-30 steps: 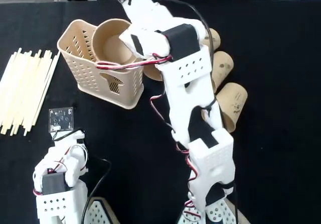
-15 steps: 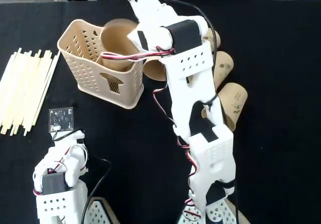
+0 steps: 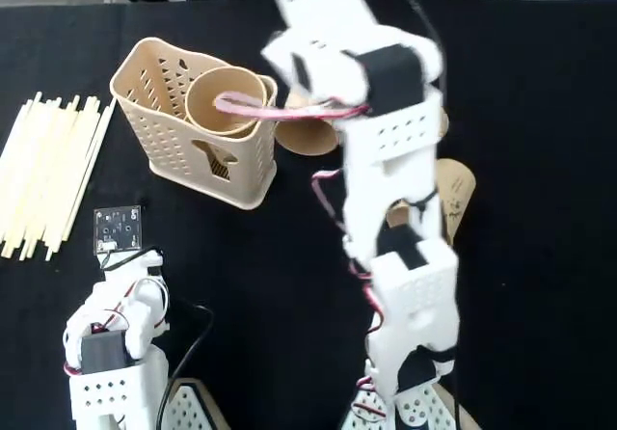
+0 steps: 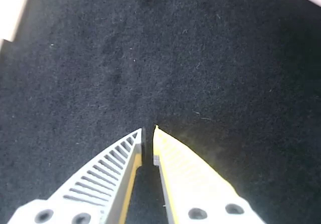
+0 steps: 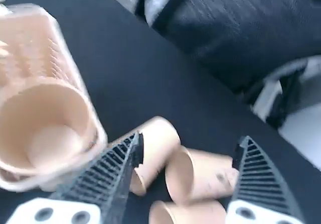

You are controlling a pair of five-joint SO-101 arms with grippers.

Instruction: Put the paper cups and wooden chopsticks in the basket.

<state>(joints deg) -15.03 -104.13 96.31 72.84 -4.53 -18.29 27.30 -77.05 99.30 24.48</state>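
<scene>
A paper cup stands upright inside the beige slotted basket, mouth up. In the right wrist view the same cup sits in the basket, and my right gripper is open and empty, off to the basket's side above three paper cups lying on the cloth. From above, lying cups show beside the right arm. Wooden chopsticks lie in a loose bundle at the far left. My left gripper is shut over bare black cloth.
The left arm is folded back at the front left, well short of the chopsticks. The table is covered in black cloth, with open room at the right and in front of the basket. A dark seat stands beyond the far edge.
The right gripper opened and let the cup drop into the basket, where it now stands. The right arm then swung away from the basket towards the lying cups. The left arm stayed still.
</scene>
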